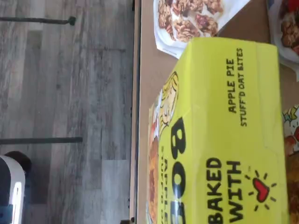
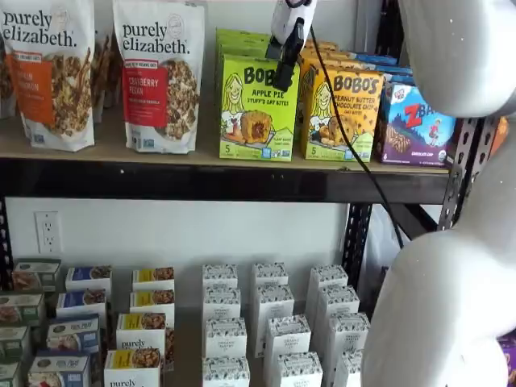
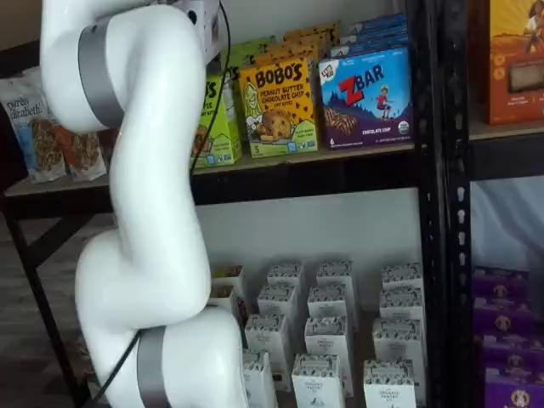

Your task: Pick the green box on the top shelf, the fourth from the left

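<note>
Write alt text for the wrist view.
A lime-green box of Apple Pie Stuff'd Oat Bites fills the view, seen close from above on a tan shelf. A white granola bag lies beside it; grey wood floor shows beyond the shelf edge.

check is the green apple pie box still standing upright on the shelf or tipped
Upright: the green box stands square on the top shelf, front label level, beside its neighbours, the gripper over its top.

The green box (image 2: 257,107) stands upright at the front edge of the top shelf (image 2: 201,179), a tan board with a black front beam. Its lime face carries "BOBO'S", "Apple Pie", a blonde cartoon girl and a pastry; more cartons seem to stand behind it.
</note>
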Robot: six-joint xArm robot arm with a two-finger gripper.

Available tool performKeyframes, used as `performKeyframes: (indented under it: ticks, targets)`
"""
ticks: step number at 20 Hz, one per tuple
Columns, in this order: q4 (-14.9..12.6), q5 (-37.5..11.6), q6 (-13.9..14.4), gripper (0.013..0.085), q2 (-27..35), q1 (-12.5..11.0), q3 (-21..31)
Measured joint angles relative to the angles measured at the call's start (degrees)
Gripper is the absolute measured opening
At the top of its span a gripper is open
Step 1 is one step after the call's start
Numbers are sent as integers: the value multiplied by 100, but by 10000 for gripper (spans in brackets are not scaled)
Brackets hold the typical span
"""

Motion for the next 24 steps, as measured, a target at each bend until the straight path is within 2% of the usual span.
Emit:
performKeyframes:
  ticks: [18, 20, 21, 24]
  targets:
    - [-171, -301, 11, 850, -83, 72, 300]
    - [-180, -330, 11, 770, -96, 76, 331]
    - [-178, -334, 10, 770, -98, 76, 340]
    - [-156, -346, 4, 690, -103, 70, 356]
